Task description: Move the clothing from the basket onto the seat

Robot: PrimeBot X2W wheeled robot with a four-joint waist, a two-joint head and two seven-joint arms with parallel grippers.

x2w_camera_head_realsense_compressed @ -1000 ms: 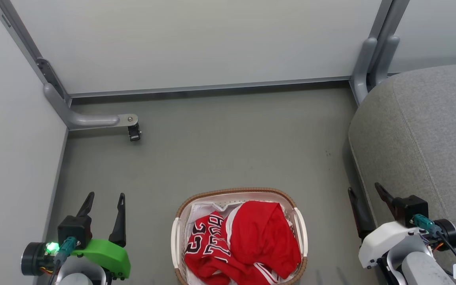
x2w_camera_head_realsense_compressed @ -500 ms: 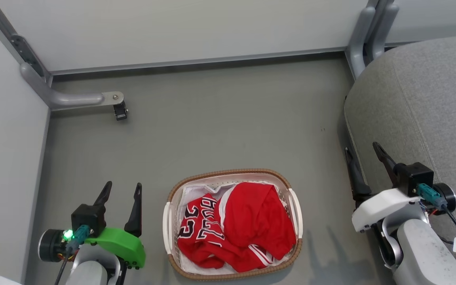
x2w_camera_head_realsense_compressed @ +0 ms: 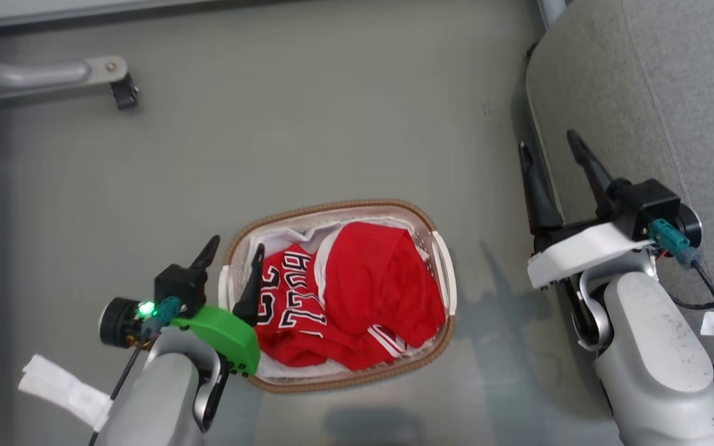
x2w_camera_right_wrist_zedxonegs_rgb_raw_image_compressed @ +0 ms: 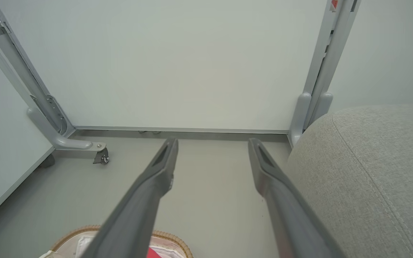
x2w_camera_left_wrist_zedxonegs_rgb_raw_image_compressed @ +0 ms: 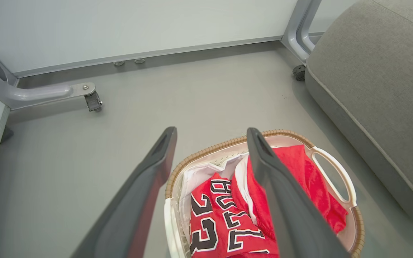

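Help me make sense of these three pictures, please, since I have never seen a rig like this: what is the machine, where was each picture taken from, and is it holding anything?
This is a wheeled robot with two arms. The head camera looks down at the grey floor. Each wrist camera looks along its own gripper's two dark fingers.

On the floor stands the basket, holding the clothing: a red jersey with lettering and red shorts. The grey seat is to the robot's right.

The left gripper is open, above the basket's left rim, and holds nothing. The right gripper is open and empty beside the seat's edge.
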